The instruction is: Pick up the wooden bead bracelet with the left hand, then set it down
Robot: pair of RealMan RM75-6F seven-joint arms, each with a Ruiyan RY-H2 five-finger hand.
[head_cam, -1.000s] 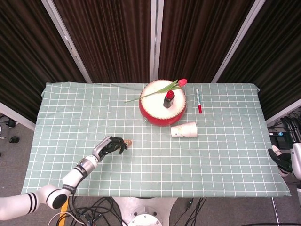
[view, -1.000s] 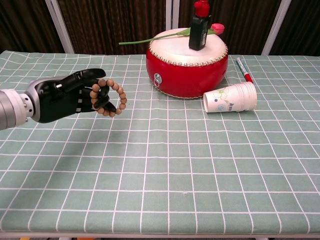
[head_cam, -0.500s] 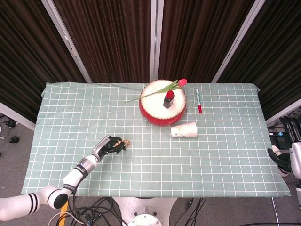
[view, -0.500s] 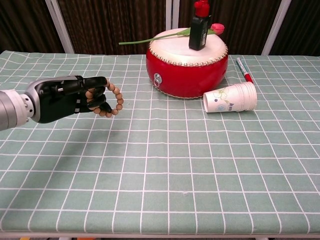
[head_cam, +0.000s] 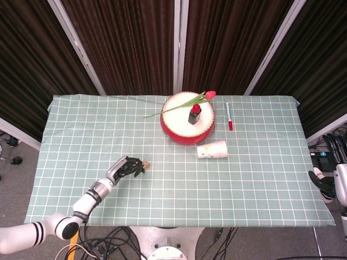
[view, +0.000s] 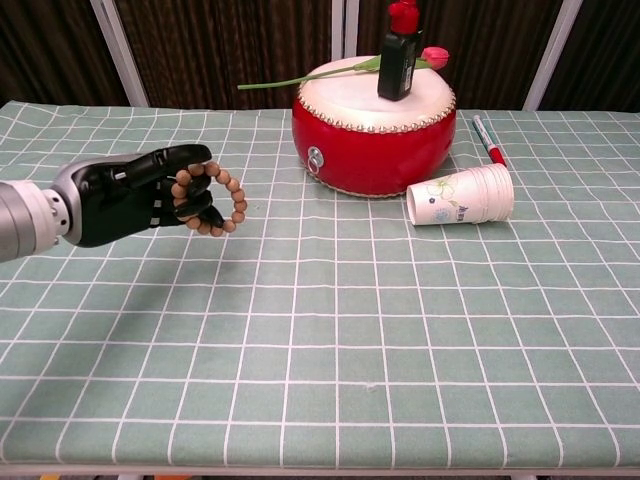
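The wooden bead bracelet (view: pixel 222 200) is a ring of light brown beads, held upright off the cloth in the chest view. My black left hand (view: pixel 130 197) grips it on its left side, fingers curled through the ring. From the head camera the left hand (head_cam: pixel 126 168) sits over the table's front left area, with the bracelet (head_cam: pixel 145 164) showing at its fingertips. My right hand (head_cam: pixel 323 184) hangs beyond the table's right edge; its fingers are too small to read.
A red drum (view: pixel 373 125) with a dark bottle (view: pixel 395 52) and a tulip (view: pixel 433 57) on it stands at the back centre. A paper cup (view: pixel 462 196) lies on its side to the drum's right. A red marker (view: pixel 487 139) lies further back right.
The left hand with the bracelet has shifted slightly left and back toward me, staying raised above the cloth. The right arm has barely moved.
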